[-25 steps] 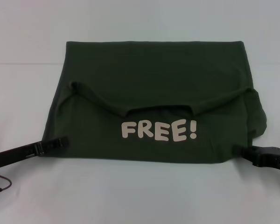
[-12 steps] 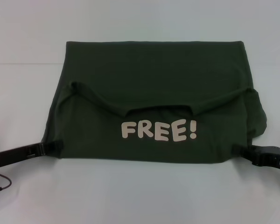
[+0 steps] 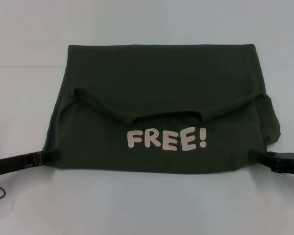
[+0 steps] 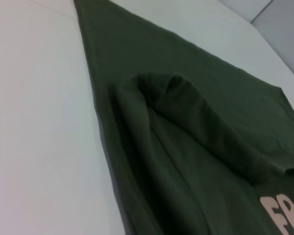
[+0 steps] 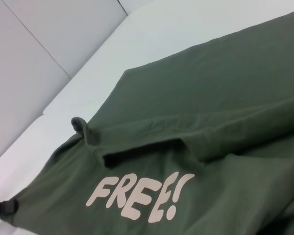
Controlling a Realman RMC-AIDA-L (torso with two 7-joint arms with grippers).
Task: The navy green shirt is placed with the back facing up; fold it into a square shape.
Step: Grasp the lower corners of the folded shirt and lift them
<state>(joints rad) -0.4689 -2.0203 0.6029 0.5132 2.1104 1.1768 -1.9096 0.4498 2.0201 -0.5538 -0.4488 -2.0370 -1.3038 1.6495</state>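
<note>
A: What lies on the table [image 3: 147, 205]?

B: A dark green shirt [image 3: 161, 88], spread across the middle of the white surface. Its upper part is folded over away from the robot, so the neckline and the pale lettering "FREE!" [image 3: 166, 138] face up on the near flap. The far edge is the straight bottom hem; the near edge runs almost straight from side to side.

A: And the sleeves?

B: They are tucked in. On the right side a bulge of cloth sticks out a little past the flap's edge. The left wrist view shows a raised fold [image 4: 171, 93] at the shoulder, with layers of fabric stacked beneath it.

A: Where is the left gripper [image 3: 51, 155]?

B: Low over the table at the near left corner of the shirt, its dark tip at the cloth's edge. Whether it touches the fabric I cannot tell, and the fingers look drawn close together, but I cannot tell whether they pinch anything.

A: The right gripper [image 3: 255, 155]?

B: At the near right corner, mirrored, tip just at the fold. It is nearly closed, most likely on the cloth.

A: Does any wrist view add to that?

B: The right wrist view shows the lettering and, at the near left corner of the shirt, the tip of the other arm's gripper [image 5: 2, 207] beside the fabric's edge.
</note>
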